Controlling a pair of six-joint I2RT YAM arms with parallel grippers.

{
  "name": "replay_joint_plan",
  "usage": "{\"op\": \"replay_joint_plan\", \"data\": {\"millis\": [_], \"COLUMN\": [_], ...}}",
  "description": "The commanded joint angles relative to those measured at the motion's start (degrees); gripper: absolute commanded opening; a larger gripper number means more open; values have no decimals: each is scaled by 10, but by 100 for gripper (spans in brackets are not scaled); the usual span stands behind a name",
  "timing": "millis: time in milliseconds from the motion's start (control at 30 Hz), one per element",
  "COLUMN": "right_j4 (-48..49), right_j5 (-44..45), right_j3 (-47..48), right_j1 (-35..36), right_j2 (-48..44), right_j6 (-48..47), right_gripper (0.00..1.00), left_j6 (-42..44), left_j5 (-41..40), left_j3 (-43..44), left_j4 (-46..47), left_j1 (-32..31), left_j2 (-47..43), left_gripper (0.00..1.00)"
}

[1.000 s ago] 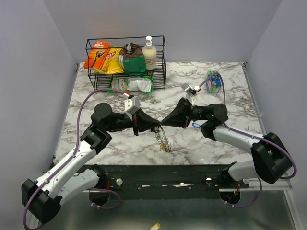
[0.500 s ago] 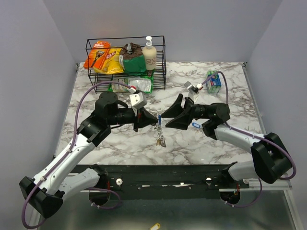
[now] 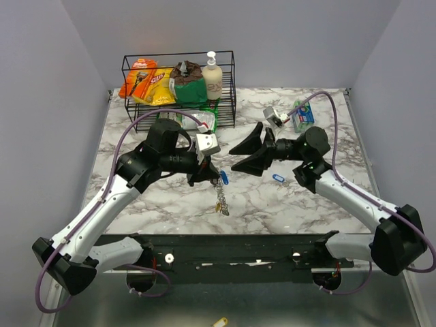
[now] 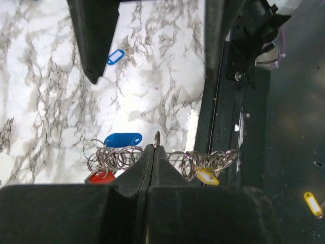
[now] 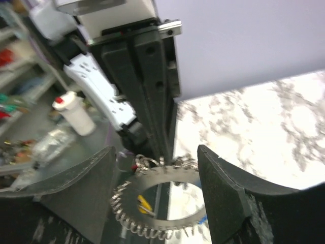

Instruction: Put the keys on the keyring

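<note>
Keyring (image 3: 221,199) hangs clear above the counter (image 3: 272,208), pinched at its top in the fully closed left end effector (image 3: 212,176); a blue tag (image 4: 123,139), red tag (image 4: 100,177) and yellow tag (image 4: 206,176) dangle on it. Risk: the thin wire may twist or slip from that narrow pinch if knocked. Right end effector (image 3: 234,159) gapes wide, empty, level with the left one, the two arms reaching inward tip to tip; a blue-tagged key (image 3: 276,178) lies loose on the counter by the right arm

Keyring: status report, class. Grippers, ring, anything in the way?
Left gripper jaws shut on keyring. Right gripper jaws open, gripping nothing. Tagged keys hang on ring. Blue key tag loose on table, not blocking.
</note>
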Motion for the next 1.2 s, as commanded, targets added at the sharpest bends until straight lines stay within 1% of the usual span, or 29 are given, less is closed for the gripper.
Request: {"op": "replay_joint_plan", "data": {"millis": [0,100,200,233,300,667,933,1000,1033,1067,1133,1167], "right_j4": [-221,-242,-278,-297,-303,-259,-244,-244,-241,-241,-240,-239], "right_j5": [37,33,40,51,61,81,72,69,64,62,54,52], "right_j3": [36,39,47,50,52,30,28,28,27,27,25,25], "right_j1": [-3,1,20,35,48,68,76,77,77,77,77,77], "right_j2": [-23,-19,-13,-11,-9,0,12,15,16,17,16,17], "right_j6": [-168,-187,-218,-226,-237,-217,-209,-211,-211,-212,-214,-214], "right_gripper": [68,65,62,62,62,62,62,59,56,51,45,38], "left_j6": [36,41,42,42,43,42,38,38,38,38,40,39], "left_j5": [-9,-4,4,11,18,35,41,41,41,41,41,40], "left_j3": [39,52,54,53,52,45,40,40,40,41,42,42], "left_j4": [-47,-61,-63,-64,-68,-62,-49,-46,-46,-46,-47,-50], "left_j1": [-5,-4,-5,-6,-6,-7,-10,-10,-11,-11,-11,-11], "left_j2": [9,18,26,28,31,25,25,25,24,25,25,25], "left_gripper": [0,0,0,0,0,0,0,0,0,0,0,0]}}
